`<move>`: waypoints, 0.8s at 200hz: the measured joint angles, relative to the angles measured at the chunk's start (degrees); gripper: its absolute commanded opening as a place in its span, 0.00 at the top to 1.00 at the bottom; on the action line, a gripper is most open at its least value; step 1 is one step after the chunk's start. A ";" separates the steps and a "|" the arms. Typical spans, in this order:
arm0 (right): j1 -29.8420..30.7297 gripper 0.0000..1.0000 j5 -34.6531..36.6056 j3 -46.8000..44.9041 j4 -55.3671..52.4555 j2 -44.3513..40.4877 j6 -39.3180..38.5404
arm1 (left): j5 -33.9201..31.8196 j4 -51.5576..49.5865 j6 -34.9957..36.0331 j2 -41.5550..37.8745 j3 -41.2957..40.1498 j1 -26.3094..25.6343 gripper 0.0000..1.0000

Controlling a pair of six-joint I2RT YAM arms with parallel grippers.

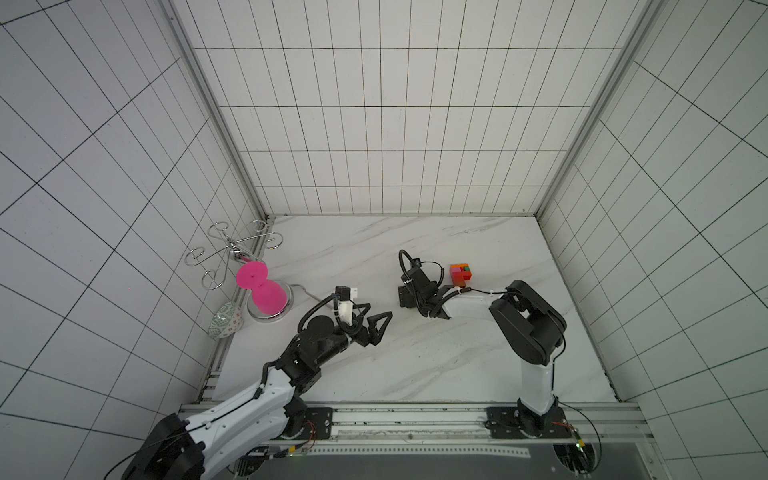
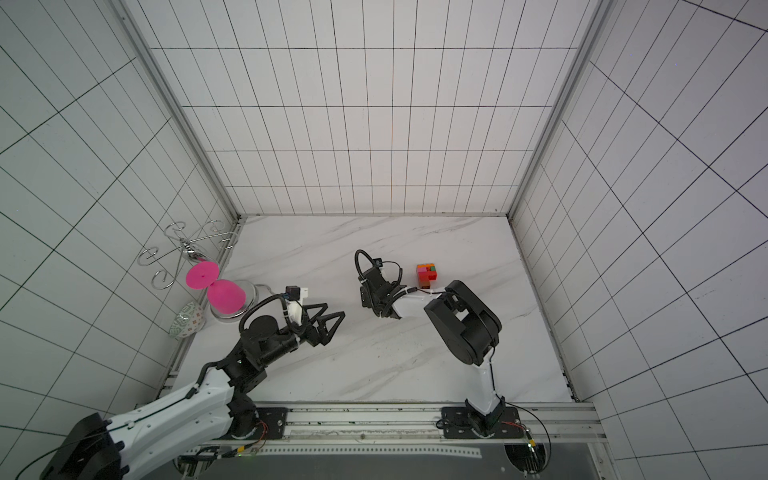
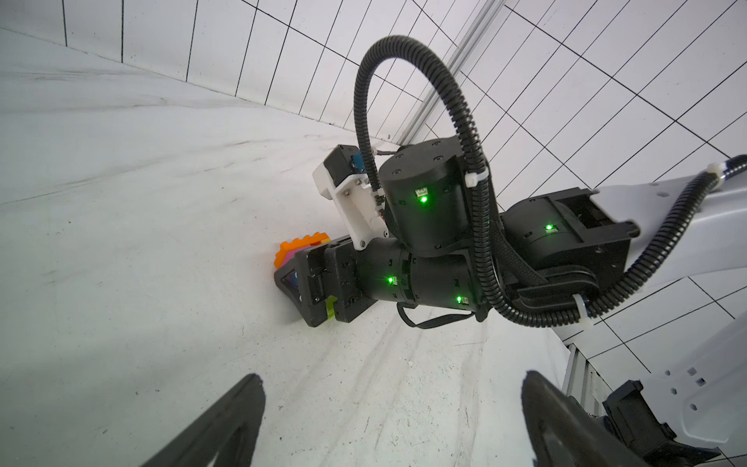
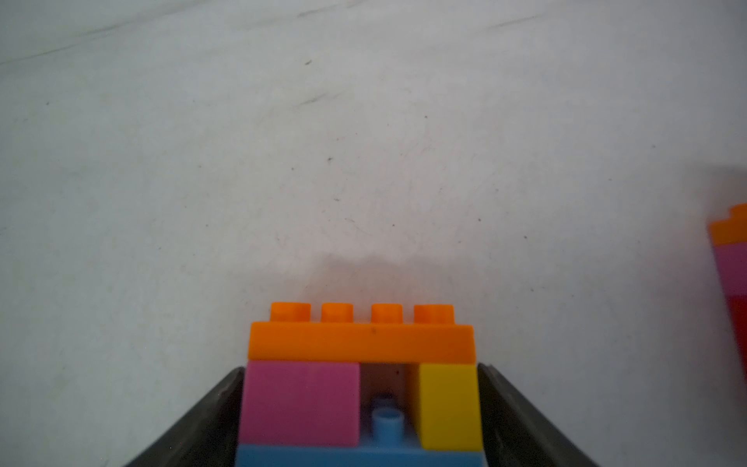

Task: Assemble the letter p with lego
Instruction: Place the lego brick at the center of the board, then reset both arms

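In both top views: shows left end effector (image 1: 380,310) released, jaws wide, nothing between, over mid bench (image 1: 415,365). Shows right arm (image 1: 528,328) bent in from the right side, wrist just beside a small lego stack (image 1: 460,274) of red, orange, pink, green sitting on the bench. Shows pink hourglass shape (image 1: 266,297) and wire stand (image 1: 232,249) by the left wall.

Left wrist: catches right end effector (image 3: 307,283) low at the bench, lego bricks (image 3: 297,248), orange and pink, peeking past it; cannot tell which stack.

Right wrist: puts lego assembly (image 4: 355,347) between the jaws: orange brick (image 4: 404,343) over pink brick (image 4: 301,404) and yellow brick (image 4: 448,406), blue brick (image 4: 355,457) beneath. Shows fingers (image 4: 218,408) tight beside both sides; cannot tell if clenched or released.
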 measured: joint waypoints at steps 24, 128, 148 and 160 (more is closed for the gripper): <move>0.00 0.01 -1.40 -0.22 -1.66 -1.51 0.46 | -0.13 -0.85 0.26 -0.09 0.00 0.00 0.03; -0.22 0.01 -0.44 -16.31 -6.29 -41.97 -5.33 | -14.58 -14.71 4.31 -11.06 2.32 0.00 0.02; -1.33 0.01 3.87 -22.14 -6.91 -54.40 -7.85 | -20.39 -18.32 5.70 -12.70 4.52 0.22 0.02; -2.73 0.01 6.43 -25.33 -7.15 -61.22 -9.35 | -22.93 -19.74 6.71 -12.57 6.43 0.98 0.02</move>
